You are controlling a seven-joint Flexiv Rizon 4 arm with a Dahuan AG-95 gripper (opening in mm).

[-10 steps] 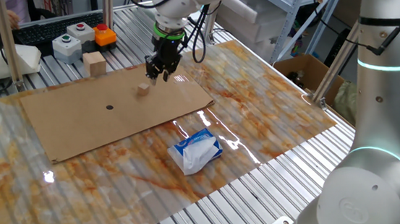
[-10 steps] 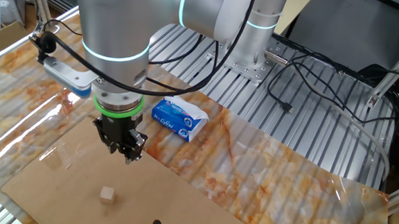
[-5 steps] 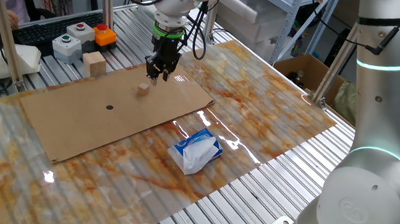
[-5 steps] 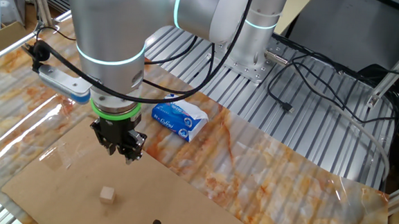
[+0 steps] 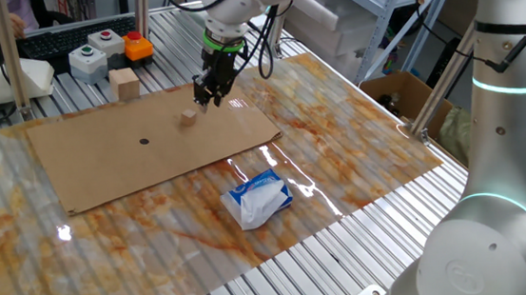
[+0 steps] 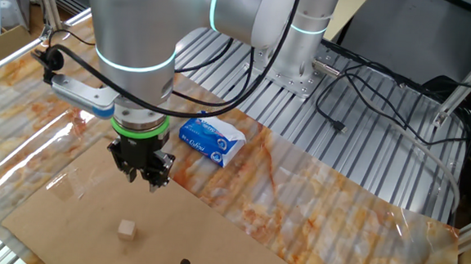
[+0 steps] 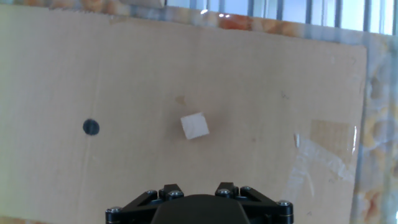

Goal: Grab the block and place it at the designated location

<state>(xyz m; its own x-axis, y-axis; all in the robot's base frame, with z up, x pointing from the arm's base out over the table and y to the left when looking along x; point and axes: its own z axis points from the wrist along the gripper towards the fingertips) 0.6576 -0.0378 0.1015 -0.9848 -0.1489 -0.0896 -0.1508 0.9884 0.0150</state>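
Block first: the small light-tan wooden cube lies free on the flat brown cardboard sheet, with nothing touching it. In the hand view it sits turned a little out of square with the sheet's edges.

The small flat round black dot that marks the designated location is on the same sheet, well apart from the cube and bare.

The black two-finger claw hangs above the cardboard, near the cube but off to one side of it and clearly higher. Its fingertips are partly open in both fixed views, with a gap between them; the hand view shows only the claw's base at the bottom edge. It holds nothing.

So the task looks barely begun. Nothing is grasped and nothing placed. Left to do, as I judge it: centre over the cube, come down, pinch it, carry it across the sheet and set it on the dot.

Farther out on the marbled orange-and-white surface lies a blue-and-white tissue packet; a larger tan wooden block and a grey push-button box stand on the metal slats.
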